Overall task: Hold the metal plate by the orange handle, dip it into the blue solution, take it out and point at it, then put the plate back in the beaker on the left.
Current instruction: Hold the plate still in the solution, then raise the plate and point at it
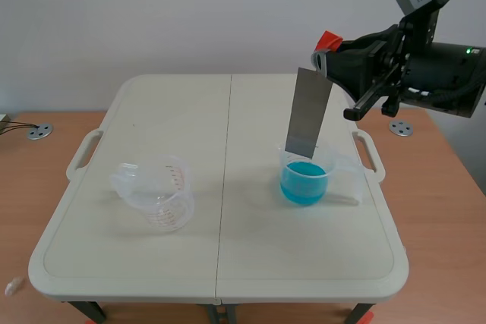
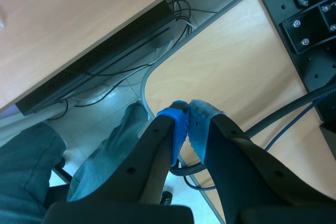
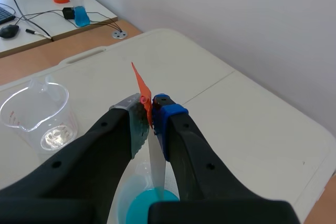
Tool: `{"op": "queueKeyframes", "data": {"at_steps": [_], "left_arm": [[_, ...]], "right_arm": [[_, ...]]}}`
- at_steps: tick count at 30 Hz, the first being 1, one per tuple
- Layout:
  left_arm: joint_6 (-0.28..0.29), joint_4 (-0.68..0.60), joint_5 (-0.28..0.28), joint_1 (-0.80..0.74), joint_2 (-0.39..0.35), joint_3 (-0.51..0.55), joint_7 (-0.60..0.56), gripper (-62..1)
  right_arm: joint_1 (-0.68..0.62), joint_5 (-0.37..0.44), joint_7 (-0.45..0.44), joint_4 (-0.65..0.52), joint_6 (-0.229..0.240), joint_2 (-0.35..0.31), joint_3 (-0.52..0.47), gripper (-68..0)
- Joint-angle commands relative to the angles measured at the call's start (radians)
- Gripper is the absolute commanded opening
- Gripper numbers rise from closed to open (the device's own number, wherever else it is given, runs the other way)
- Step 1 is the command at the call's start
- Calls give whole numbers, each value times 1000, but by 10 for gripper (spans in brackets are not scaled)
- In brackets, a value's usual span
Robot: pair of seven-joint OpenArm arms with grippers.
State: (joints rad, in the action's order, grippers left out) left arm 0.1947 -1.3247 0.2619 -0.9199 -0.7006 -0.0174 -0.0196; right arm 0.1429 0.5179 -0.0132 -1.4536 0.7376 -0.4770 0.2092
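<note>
One empty beaker, one blue beaker, one plate

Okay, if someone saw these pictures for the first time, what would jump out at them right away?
The metal plate, held tilted by its orange handle in the right gripper, with its lower end at the mouth of the beaker of blue solution on the right half of the table. Next comes the empty beaker on the left half. The left gripper is shut on nothing, away from the table.

Scene and right-wrist views share the table.
</note>
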Motion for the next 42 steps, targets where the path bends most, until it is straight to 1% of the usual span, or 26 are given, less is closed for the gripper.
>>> {"op": "queueKeyframes", "data": {"at_steps": [1, 4, 7, 9, 16, 19, 21, 24, 29, 32, 34, 37, 42], "left_arm": [[3, -17, 3, -8, 7, 9, -8, -591], [3, -27, 3, -9, -7, 33, -8, -590], [3, -50, 18, -16, -31, 86, -7, -590], [4, -68, 44, -26, -50, 135, -7, -590], [3, -138, 166, -49, -110, 333, -11, -591], [3, -166, 217, -48, -140, 383, -34, -591], [4, -182, 230, -40, -164, 393, -56, -591], [20, -205, 249, -7, -194, 393, -71, -591], [87, -235, 260, 107, -207, 385, -69, -591], [116, -245, 292, 192, -225, 352, -60, -591], [116, -248, 310, 253, -235, 317, -58, -591], [116, -248, 312, 359, -237, 249, -40, -591], [120, -248, 312, 540, -235, 80, -5, -591]], "right_arm": [[17, 28, -16, -26, 8, -16, -25, -662], [17, 41, -14, -43, 8, -16, -39, -662], [17, 44, -8, -62, 8, -16, -45, -662], [17, 46, -3, -74, 8, -16, -47, -662], [18, 63, 15, -107, 8, -16, -48, -662], [18, 66, 18, -121, 8, -16, -55, -662], [18, 67, 19, -133, 8, -16, -63, -662], [18, 74, 30, -152, 8, -16, -77, -662], [18, 113, 84, -180, 8, -16, -92, -662], [18, 143, 126, -201, 8, -16, -93, -662], [18, 156, 149, -216, 8, -16, -93, -662], [18, 185, 180, -236, 8, -16, -98, -662], [18, 230, 204, -246, 8, -16, -116, -662]]}}
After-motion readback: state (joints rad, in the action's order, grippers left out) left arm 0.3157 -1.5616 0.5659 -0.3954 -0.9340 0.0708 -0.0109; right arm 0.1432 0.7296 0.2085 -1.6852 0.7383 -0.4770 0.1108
